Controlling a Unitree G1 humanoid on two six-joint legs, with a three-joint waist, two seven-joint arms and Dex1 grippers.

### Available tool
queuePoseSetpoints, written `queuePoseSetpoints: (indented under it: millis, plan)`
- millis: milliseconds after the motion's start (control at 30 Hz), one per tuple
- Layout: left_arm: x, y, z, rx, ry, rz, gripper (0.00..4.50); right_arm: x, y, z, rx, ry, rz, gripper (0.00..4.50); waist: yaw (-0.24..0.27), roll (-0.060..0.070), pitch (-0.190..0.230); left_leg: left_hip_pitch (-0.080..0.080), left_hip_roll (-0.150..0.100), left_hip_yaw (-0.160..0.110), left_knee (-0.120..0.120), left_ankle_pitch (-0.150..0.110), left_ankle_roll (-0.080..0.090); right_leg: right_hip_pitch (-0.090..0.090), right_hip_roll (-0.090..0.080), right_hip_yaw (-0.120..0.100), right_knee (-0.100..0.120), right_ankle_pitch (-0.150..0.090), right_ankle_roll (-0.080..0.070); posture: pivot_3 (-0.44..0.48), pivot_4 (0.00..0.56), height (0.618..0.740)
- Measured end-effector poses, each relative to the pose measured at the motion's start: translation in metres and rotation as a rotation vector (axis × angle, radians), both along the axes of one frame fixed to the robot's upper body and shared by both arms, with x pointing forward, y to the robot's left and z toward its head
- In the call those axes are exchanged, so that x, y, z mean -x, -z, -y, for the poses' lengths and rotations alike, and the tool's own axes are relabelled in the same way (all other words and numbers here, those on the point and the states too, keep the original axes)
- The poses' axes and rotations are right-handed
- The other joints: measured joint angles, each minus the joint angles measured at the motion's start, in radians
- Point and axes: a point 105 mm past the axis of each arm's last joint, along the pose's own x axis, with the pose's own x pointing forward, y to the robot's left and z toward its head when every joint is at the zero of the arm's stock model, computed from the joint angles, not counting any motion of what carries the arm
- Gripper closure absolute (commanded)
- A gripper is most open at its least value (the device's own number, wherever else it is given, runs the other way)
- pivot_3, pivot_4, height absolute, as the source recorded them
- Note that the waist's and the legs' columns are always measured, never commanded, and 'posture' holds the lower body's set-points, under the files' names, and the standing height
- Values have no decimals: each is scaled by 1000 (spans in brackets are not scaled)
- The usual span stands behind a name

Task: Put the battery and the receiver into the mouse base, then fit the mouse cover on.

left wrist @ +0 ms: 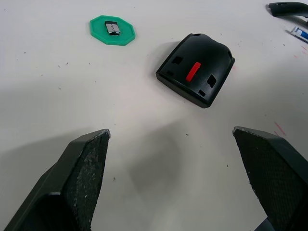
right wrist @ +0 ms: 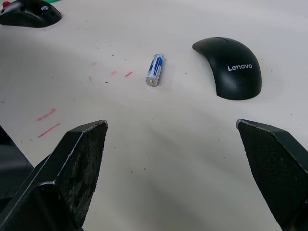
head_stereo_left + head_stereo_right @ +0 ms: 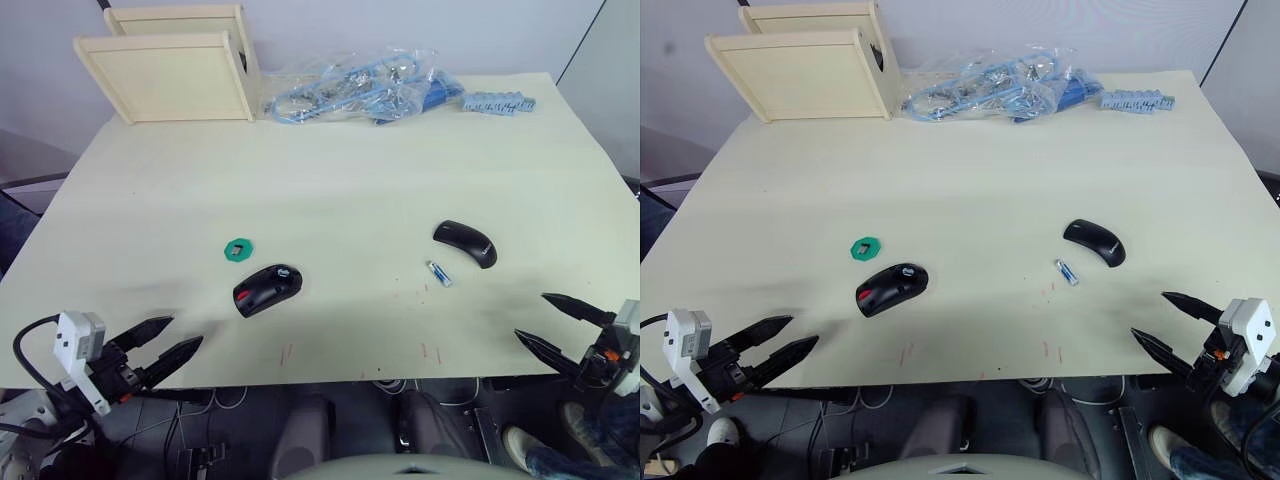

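Both the left gripper (image 3: 163, 344) and right gripper (image 3: 556, 323) hovered spread and empty near the table's (image 3: 330, 180) front edge, the mouse base (image 3: 267, 288) and battery (image 3: 439, 273) lying between them.

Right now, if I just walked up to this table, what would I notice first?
Probably the black mouse base with its red parts, lying near the table's front edge, with a bright green disc just behind it holding the tiny dark receiver. Off to the right lie the smooth black mouse cover and the little blue and silver battery. Both grippers, left gripper and right gripper, wait open at the front corners.
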Motion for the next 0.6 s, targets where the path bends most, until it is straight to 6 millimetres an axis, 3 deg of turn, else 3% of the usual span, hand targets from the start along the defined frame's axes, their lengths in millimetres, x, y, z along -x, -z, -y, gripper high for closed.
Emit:
queuePoseSetpoints:
  millis: [100, 300, 400, 600]
  plan:
    - [0, 0, 0, 0, 2, -3, 112, 0, 0, 0, -1, -1, 1, 0, 0, 0, 0, 0, 0, 0, 0, 0, 0, 0, 0, 0, 0, 0, 0, 0, 150, 740]
    - [-10, -19, 5, -46, 74, 29, 112, -5, -13, -15, -28, -63, 51, 0, 0, 0, 0, 0, 0, 0, 0, 0, 0, 0, 0, 0, 0, 0, 0, 0, 150, 740]
    - [-21, -44, 18, -107, 201, 77, 112, -13, -47, -44, -50, -229, 147, 0, 0, 0, 0, 0, 0, 0, 0, 0, 0, 0, 0, 0, 0, 0, 0, 0, 150, 740]
    - [-33, -58, 30, -188, 331, 97, 112, -11, -69, -71, -74, -382, 151, 0, 2, 0, 0, -1, 0, -1, 0, 0, 0, 0, 0, -1, 0, 0, 0, 0, 150, 740]
